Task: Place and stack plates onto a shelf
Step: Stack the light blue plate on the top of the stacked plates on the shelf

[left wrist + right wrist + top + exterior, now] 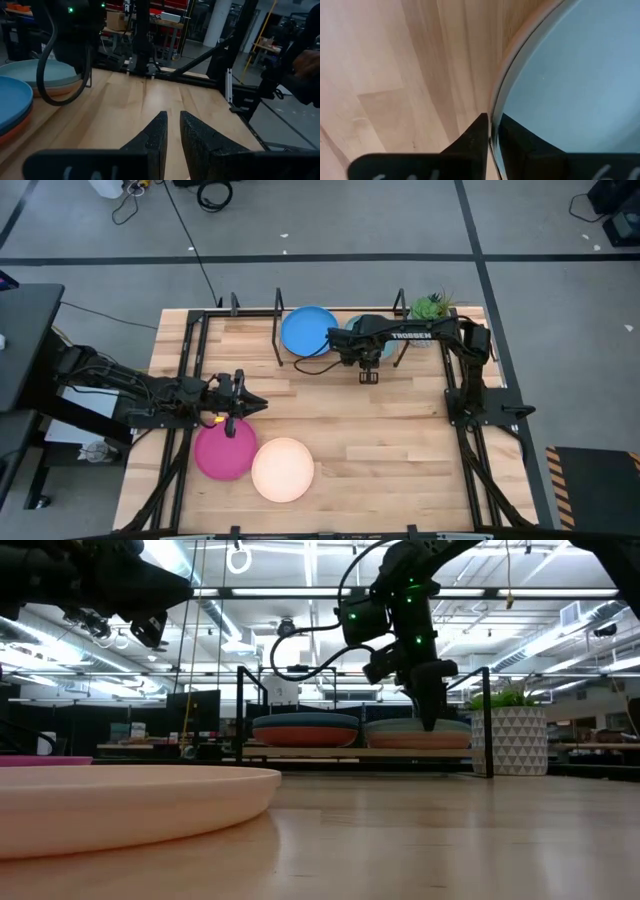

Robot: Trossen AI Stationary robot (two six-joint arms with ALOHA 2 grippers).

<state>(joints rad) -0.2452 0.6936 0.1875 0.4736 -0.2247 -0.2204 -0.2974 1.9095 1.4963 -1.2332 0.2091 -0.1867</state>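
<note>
The shelf stands at the table's far side with two stacks on it. A blue plate tops an orange one. Beside it, the light teal plate lies on a tan plate. My right gripper points down at the light teal plate's near edge and is shut on it. The magenta plate and the cream plate lie flat on the table near the front. My left gripper hovers over the magenta plate's far edge, shut and holding nothing. My right gripper pinches the light teal plate's rim at its near edge. One finger is on the plate's inner side and the other is outside it. The fingers come from above, pointing down. The plate lies level on the tan plate.
A potted green plant stands at the shelf's right end, close behind my right arm. Bare wood lies between the shelf and the two front plates. Black frame rails run along the table's left and right sides.
</note>
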